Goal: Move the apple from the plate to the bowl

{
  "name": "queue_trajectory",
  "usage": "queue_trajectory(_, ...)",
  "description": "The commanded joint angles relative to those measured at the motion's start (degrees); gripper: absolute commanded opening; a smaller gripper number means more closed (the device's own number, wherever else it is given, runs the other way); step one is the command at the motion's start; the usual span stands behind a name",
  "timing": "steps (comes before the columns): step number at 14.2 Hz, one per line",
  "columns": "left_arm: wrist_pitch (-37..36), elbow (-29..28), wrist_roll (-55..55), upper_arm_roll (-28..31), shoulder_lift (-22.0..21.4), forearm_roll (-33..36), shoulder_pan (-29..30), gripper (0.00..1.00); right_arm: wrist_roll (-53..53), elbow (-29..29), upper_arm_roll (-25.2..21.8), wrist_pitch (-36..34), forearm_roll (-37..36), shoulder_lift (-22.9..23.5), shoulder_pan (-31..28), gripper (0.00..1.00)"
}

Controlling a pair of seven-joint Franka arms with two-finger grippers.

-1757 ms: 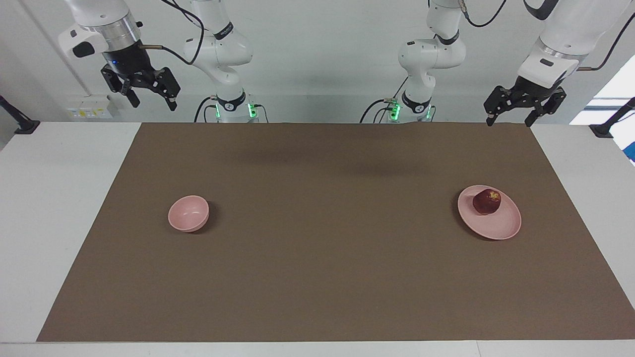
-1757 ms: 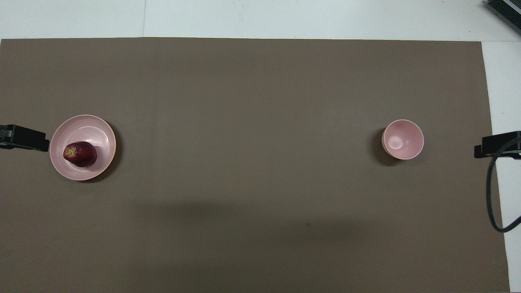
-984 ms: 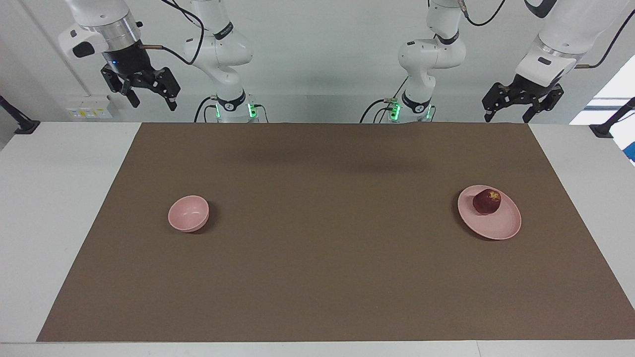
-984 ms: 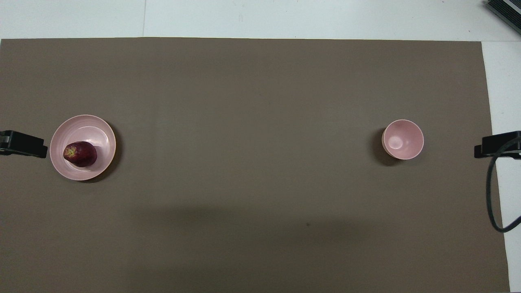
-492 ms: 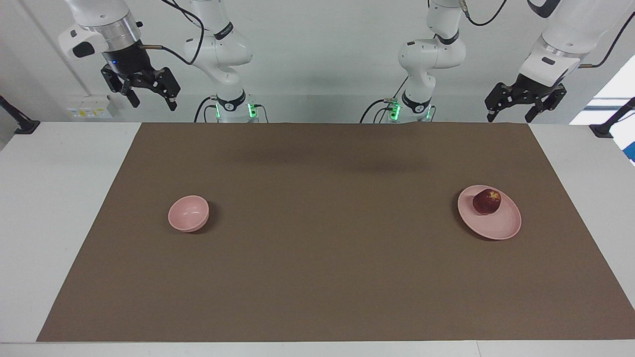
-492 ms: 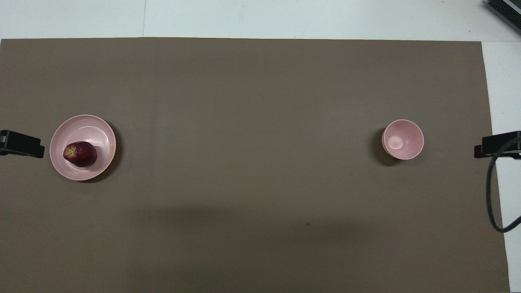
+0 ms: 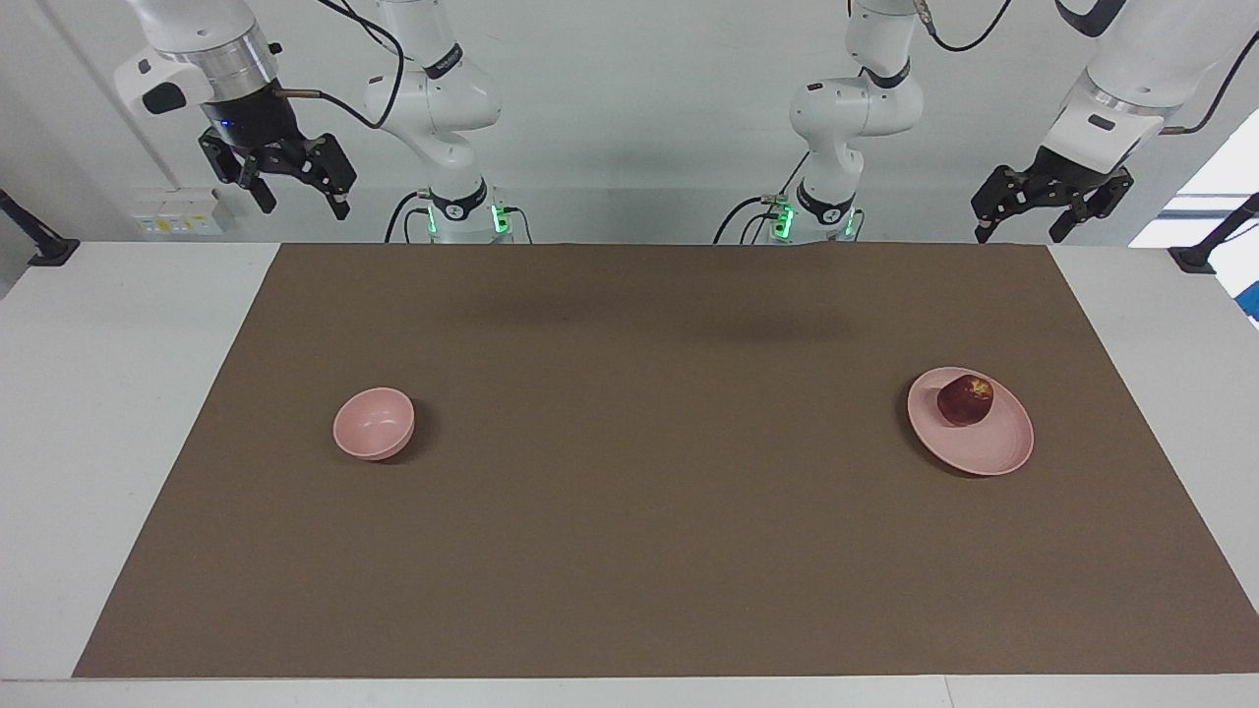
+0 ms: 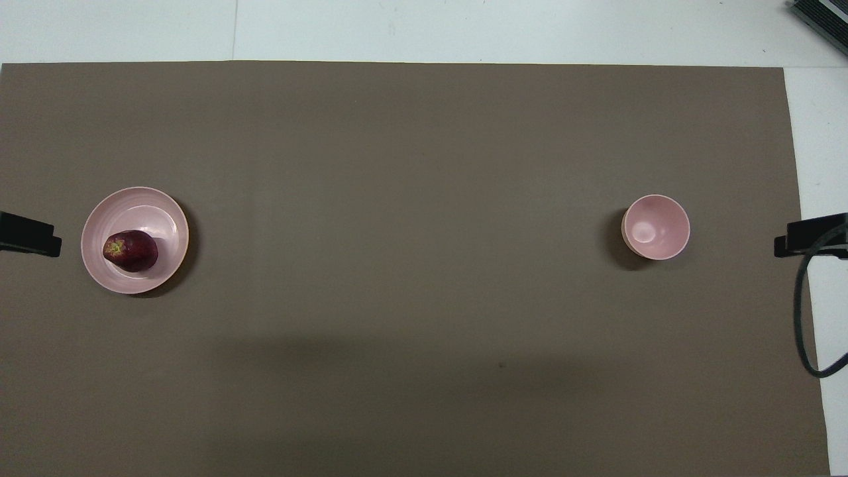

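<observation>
A dark red apple (image 7: 965, 400) (image 8: 130, 250) lies on the pale pink plate (image 7: 989, 450) (image 8: 146, 202) toward the left arm's end of the brown mat. The small pink bowl (image 7: 374, 424) (image 8: 656, 226) stands empty toward the right arm's end. My left gripper (image 7: 1050, 209) hangs open and empty high above the mat's left end, about midway between front and back, well apart from the plate. My right gripper (image 7: 292, 190) hangs open and empty high above the mat's right end, about midway between front and back.
A brown mat (image 7: 649, 462) covers most of the white table (image 7: 98, 393). A black cable (image 8: 805, 311) loops at the right arm's end of the overhead view. A dark device corner (image 8: 821, 16) sits at the table's corner farthest from the robots.
The left gripper has drifted slightly outward toward its own end of the table and away from the plate. The right arm, apple, plate and bowl have not moved.
</observation>
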Motion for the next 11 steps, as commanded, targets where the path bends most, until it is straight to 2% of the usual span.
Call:
queue_trajectory(1,0.52,-1.42,0.48,-0.33,-1.21,0.22,0.65,1.0,-1.73,-0.91,-0.48,0.91,-1.84,-0.83,-0.4,1.0)
queue_trajectory(8,1.66,-1.68,0.75,-0.32,-1.38,0.22,1.61,1.0,-3.31,-1.35,-0.3,-0.5,-1.94,-1.27,-0.4,1.0)
queue_trajectory(11,6.48,-3.87,1.89,-0.24,-1.38,0.22,2.67,1.0,-3.67,-1.71,-0.3,-0.5,-1.93,-1.53,-0.4,1.0)
